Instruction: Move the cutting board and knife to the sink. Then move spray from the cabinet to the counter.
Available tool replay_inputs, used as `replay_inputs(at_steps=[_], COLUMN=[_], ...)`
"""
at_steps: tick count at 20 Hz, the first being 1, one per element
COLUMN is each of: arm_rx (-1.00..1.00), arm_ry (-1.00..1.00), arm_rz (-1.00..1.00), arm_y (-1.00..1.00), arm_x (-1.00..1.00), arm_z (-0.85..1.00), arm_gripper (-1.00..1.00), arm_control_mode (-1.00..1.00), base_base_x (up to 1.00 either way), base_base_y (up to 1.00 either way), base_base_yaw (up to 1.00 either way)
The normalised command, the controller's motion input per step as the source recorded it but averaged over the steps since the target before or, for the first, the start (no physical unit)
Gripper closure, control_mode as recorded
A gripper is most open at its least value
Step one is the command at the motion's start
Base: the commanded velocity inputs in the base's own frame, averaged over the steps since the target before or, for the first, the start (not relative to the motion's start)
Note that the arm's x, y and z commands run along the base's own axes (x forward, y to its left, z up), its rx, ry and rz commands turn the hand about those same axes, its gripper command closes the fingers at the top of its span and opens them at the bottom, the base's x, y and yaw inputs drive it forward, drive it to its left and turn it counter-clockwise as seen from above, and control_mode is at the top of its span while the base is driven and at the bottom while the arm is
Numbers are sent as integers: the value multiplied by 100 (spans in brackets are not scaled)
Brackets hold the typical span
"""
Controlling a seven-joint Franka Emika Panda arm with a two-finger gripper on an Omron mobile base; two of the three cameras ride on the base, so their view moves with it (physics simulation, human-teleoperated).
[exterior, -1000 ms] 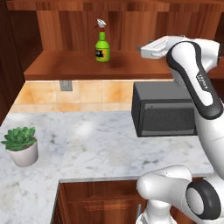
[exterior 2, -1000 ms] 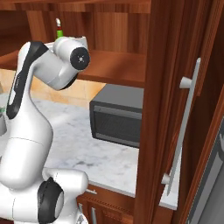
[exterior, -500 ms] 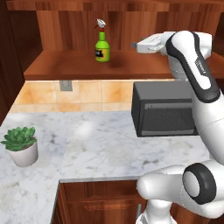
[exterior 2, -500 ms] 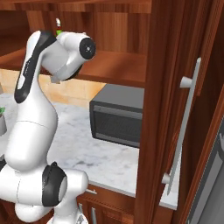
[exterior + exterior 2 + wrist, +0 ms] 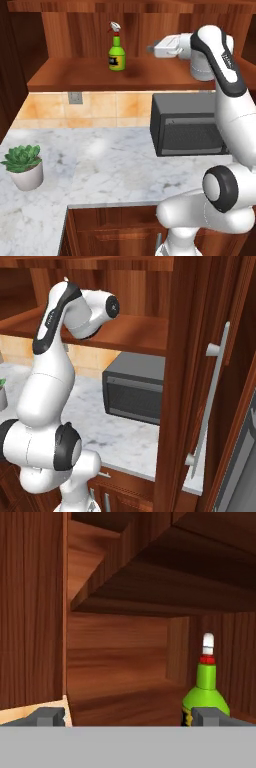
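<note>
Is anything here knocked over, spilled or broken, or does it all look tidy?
Nothing stands out. The small green spray bottle with the white-and-red trigger head stands upright on the reddish-brown wooden cabinet shelf. The potted green succulent sits upright on the white marble counter, and the dark microwave looks intact.

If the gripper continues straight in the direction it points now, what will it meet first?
Probably the spray on the cabinet shelf. In the hand view the bottle sits right of centre, by one of the fingers, so the open gripper might pass it and reach the cabinet's left side wall. Depth is unclear.
</note>
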Motion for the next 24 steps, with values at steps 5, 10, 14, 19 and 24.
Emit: replay_inputs(at_steps=[5,10,14,19,24], arm_rx=[0,0,0,0,0], arm_ry=[-2,0,0,0,0], arm_rz=[0,0,0,0,0], arm_y=[30,19,5,2,2], arm_x=[28,33,29,28,35], arm_z=[-1,-6,-5,0,0], arm_gripper=[-100,-100,-100,-100,-100], arm_control_mode=[-100,-100,-100,-100,-100], base_base_x=[0,0,0,0,0], base_base_y=[0,0,0,0,0], base_base_yaw=[0,0,0,0,0])
